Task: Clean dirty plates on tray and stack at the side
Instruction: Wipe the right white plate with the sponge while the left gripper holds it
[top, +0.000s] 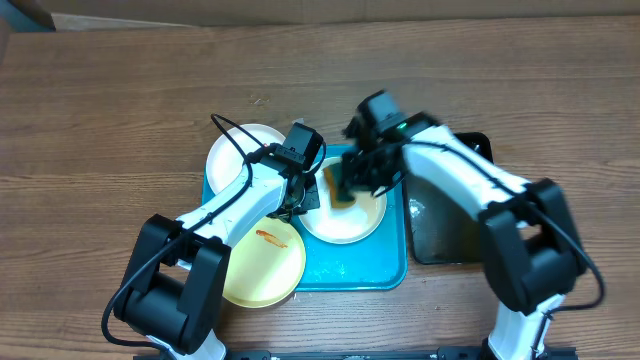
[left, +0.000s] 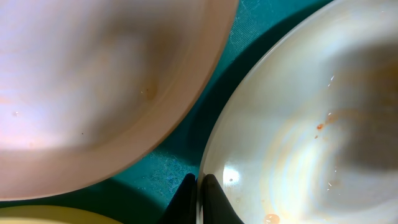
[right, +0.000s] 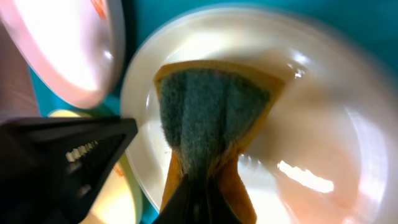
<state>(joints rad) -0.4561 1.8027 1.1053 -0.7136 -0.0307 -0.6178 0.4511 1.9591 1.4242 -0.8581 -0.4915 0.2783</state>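
A white plate (top: 350, 222) lies on the turquoise tray (top: 365, 272). My left gripper (top: 303, 203) is shut on its left rim; in the left wrist view the fingertips (left: 199, 185) pinch the rim of that plate (left: 298, 124), which shows faint orange streaks. My right gripper (top: 347, 188) is shut on a yellow sponge (right: 208, 106) with a green scrub face, lifted just above the same plate (right: 317, 130). A second white plate (top: 232, 155) sits at the tray's upper left. A pale yellow plate (top: 262, 265) with an orange smear lies at the tray's left side.
A black tray (top: 445, 235) stands just right of the turquoise one, under my right arm. Brown wooden table (top: 100, 110) surrounds everything. The two arms come close together over the tray's upper middle.
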